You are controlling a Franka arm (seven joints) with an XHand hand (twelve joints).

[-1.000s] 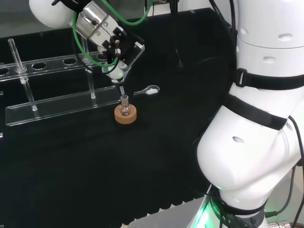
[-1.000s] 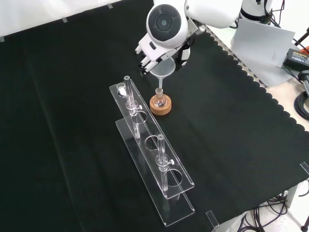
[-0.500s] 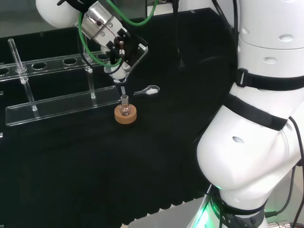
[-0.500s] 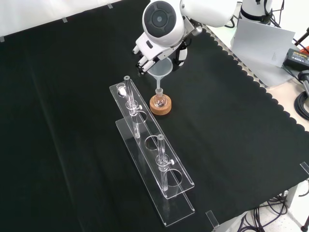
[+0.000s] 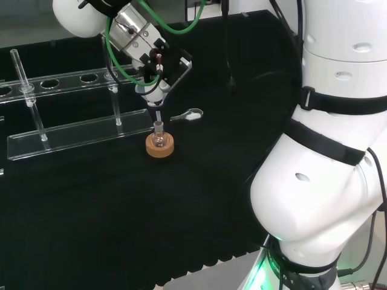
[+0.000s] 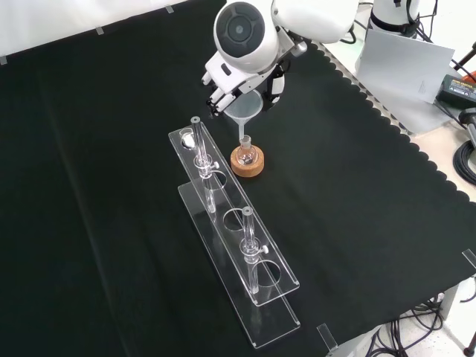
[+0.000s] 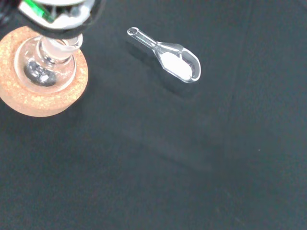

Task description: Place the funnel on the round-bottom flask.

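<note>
Hand [image 5: 158, 65] upper left of head view, fingers grasping funnel [image 6: 245, 109]; stem upright, directly above flask [image 6: 246, 153] neck, tip at mouth.

We see a small clear glass round-bottom flask [image 6: 246, 154] on a tan, speckled cork ring stand [image 6: 248, 164], set against a plain black bench cloth [image 6: 357, 193] with a scalloped edge. A translucent whitish plastic funnel [image 6: 245, 111] sits in the black and white robot hand [image 5: 158, 70], trailed by bright green cables [image 5: 175, 26]. Nearby lie a clear plastic scoop [image 7: 170, 56] holding white powder and a colourless clear acrylic tube rack [image 6: 236, 238].
</note>
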